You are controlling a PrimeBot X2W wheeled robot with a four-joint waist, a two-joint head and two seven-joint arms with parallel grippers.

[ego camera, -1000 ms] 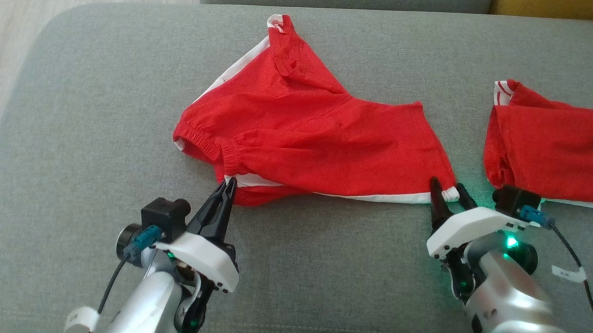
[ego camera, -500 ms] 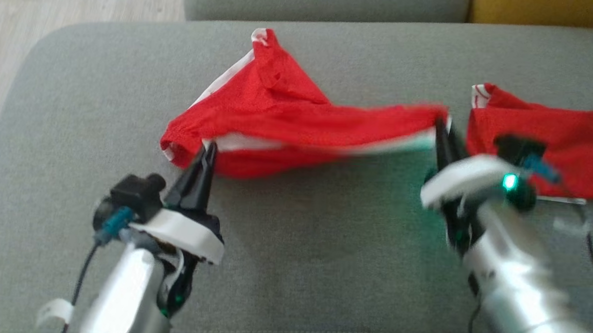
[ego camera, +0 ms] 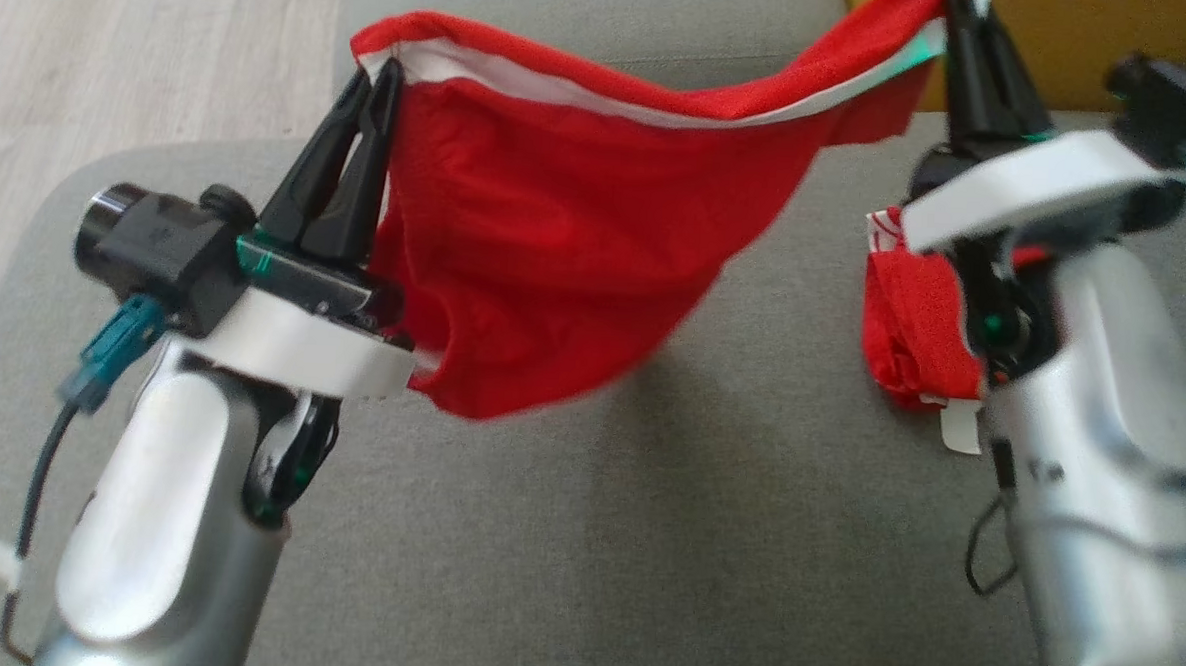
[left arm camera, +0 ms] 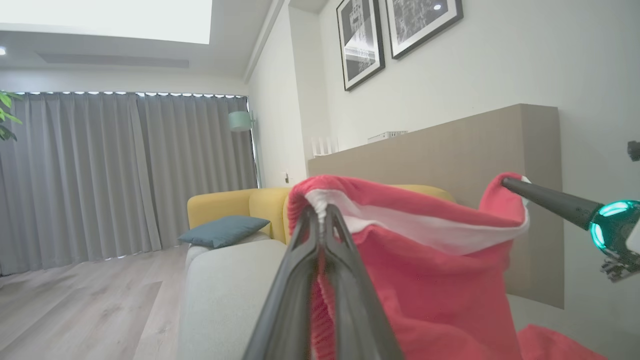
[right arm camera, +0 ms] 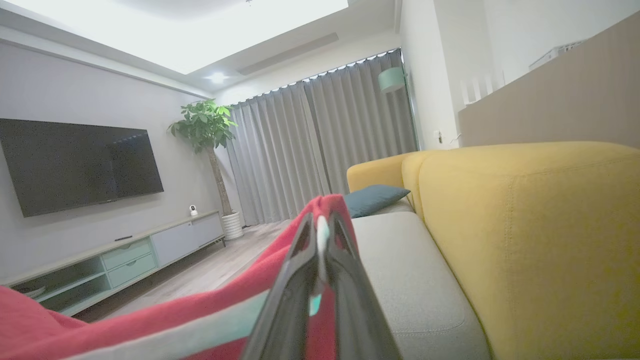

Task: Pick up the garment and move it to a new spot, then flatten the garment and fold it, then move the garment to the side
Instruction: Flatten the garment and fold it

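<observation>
Gripping the shorts (ego camera: 558,221) at two corners, left gripper (ego camera: 372,71) and right gripper (ego camera: 959,19) hold them above the couch (ego camera: 644,535); pickup done; placing, flattening, folding, setting aside remain.

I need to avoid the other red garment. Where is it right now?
Head view, right side: the other garment lies bunched on the grey cushion, partly hidden behind the right arm, below the lifted garment.

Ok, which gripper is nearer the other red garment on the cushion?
Right. The right gripper, holding the lifted shorts, is raised close beside the second garment; the left gripper grips the shorts' other end, far across the cushion.
</observation>
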